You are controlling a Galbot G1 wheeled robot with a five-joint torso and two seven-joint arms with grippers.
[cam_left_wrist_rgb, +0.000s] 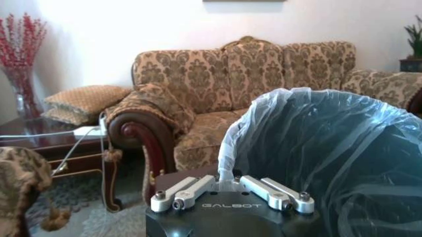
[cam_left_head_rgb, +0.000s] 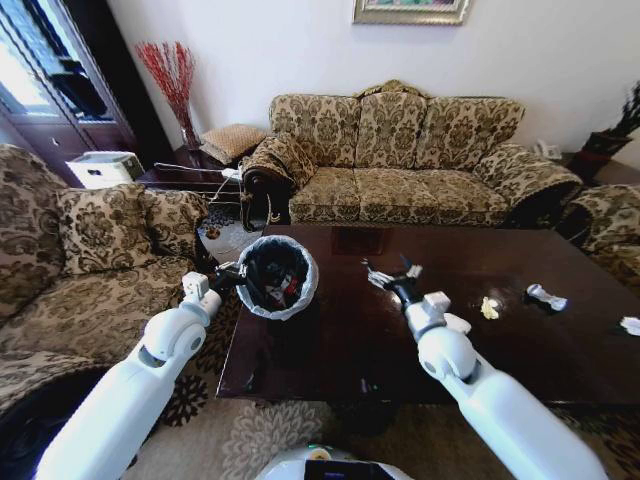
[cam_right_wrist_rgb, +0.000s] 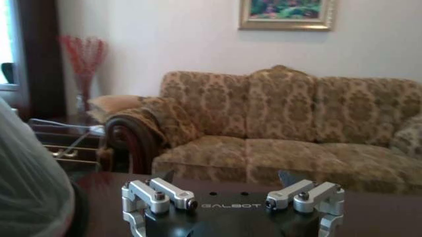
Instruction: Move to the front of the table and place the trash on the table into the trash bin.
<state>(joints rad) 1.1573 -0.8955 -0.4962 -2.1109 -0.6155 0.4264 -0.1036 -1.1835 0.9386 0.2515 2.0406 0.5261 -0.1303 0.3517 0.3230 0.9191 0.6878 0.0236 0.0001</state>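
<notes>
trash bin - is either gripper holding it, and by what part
The left gripper is shut on the trash bin, pinching its plastic-wrapped rim on the side nearest the left arm. The right gripper is open above the table, holding nothing.

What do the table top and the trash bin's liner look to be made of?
The table looks like dark brown wood under a glossy varnish: its top mirrors the sofa and window light. The trash bin has a thin plastic liner, pale and translucent, wrinkled over the rim, black inside. The left claw is shut on that rim.
</notes>
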